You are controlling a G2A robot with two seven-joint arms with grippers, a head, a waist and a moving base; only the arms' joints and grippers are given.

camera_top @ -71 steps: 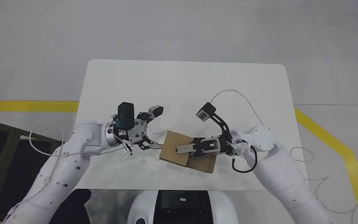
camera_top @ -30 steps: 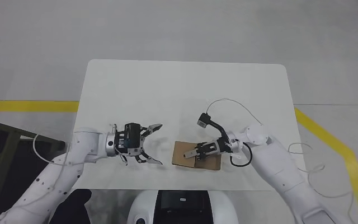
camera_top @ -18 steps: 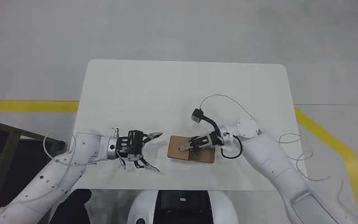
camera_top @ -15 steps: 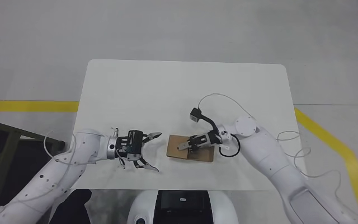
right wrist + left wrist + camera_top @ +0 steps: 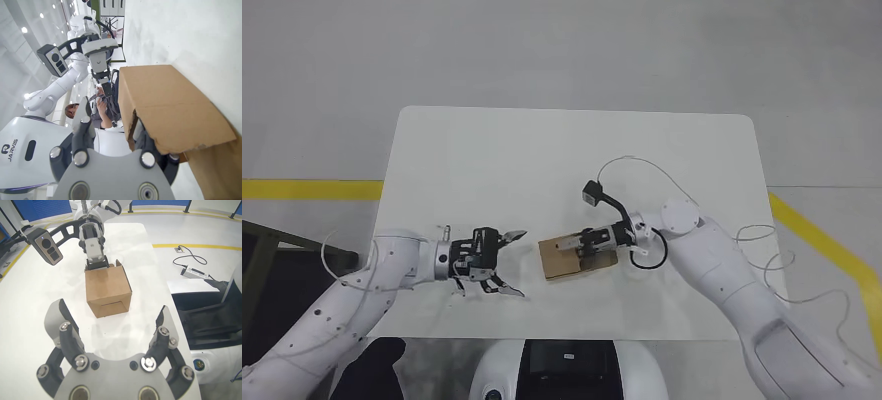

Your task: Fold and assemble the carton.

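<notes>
White table (image 5: 542, 150), with the brown carton (image 5: 564, 257) lying near its front edge as a box open at one end. My left gripper (image 5: 112, 307) faces the closed end, jaws spread wide. My right gripper (image 5: 580, 247) meets the opposite end, and its jaws are opening.

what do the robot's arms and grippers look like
The left arm and right arm are glossy white shells with rounded joints and thin white cables looping off. The left gripper and right gripper have grey screwed base plates, black linkages and pale fingers with black pads. A dark camera sits on a black strut at each wrist.
</notes>
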